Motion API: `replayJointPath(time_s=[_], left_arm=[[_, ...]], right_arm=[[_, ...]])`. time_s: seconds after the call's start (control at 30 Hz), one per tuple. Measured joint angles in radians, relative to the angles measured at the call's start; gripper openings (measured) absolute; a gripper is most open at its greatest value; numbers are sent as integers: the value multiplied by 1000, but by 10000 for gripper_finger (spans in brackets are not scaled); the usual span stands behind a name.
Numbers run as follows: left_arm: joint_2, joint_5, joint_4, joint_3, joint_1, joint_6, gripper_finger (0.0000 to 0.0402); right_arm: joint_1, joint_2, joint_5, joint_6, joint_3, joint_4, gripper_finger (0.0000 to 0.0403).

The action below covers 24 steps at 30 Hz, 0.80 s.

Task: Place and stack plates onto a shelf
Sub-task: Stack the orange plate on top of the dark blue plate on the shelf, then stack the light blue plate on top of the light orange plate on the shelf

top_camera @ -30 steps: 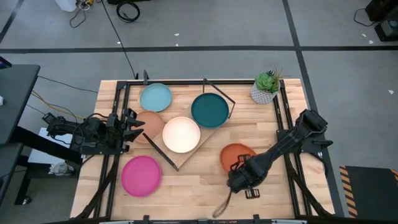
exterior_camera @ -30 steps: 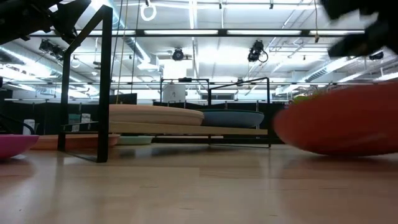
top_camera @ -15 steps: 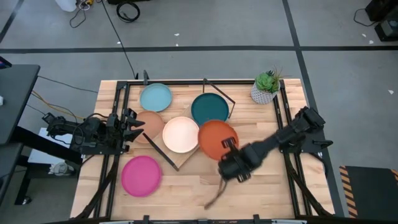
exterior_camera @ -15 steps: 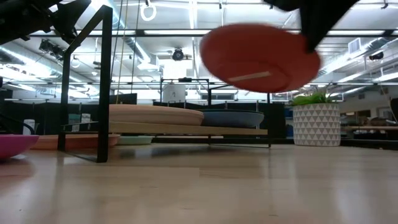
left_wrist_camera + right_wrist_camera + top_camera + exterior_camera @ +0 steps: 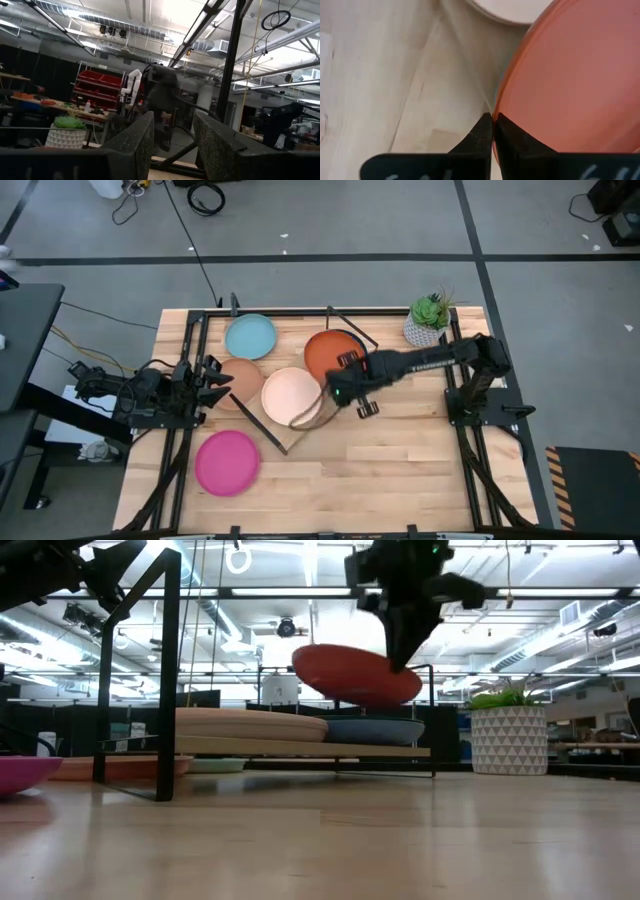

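Orange plate (image 5: 325, 352), pinched at its rim by the right claw (image 5: 341, 393), hangs over the dark teal plate (image 5: 375, 730) on the shelf (image 5: 300, 749). Six plates show; left claw (image 5: 172, 145) waits parted, empty, at the table's (image 5: 400, 470) left edge.

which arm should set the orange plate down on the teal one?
Right. The right gripper already pinches the orange plate by its rim, in the air above the dark teal plate on the shelf. The left gripper waits, open, at the table's left edge.
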Motion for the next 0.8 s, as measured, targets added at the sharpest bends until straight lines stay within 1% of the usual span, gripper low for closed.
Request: replayJointPath(time_s=[0.13, 0.27, 0.5, 0.63, 0.8], left_arm=[[0, 0, 0, 0, 0, 0, 146], [0, 0, 0, 0, 0, 1, 146], [0, 0, 0, 0, 0, 1, 146], [0, 0, 0, 0, 0, 1, 146], [0, 0, 0, 0, 0, 2, 146]], right_arm=[[-74, -1, -67, -10, -38, 34, 16], [-103, -1, -80, 1, -90, 68, 20], [-99, -1, -108, 8, -108, 107, 56], [-83, -1, -71, 13, -77, 88, 75], [-71, -1, -58, 16, -50, 130, 81]])
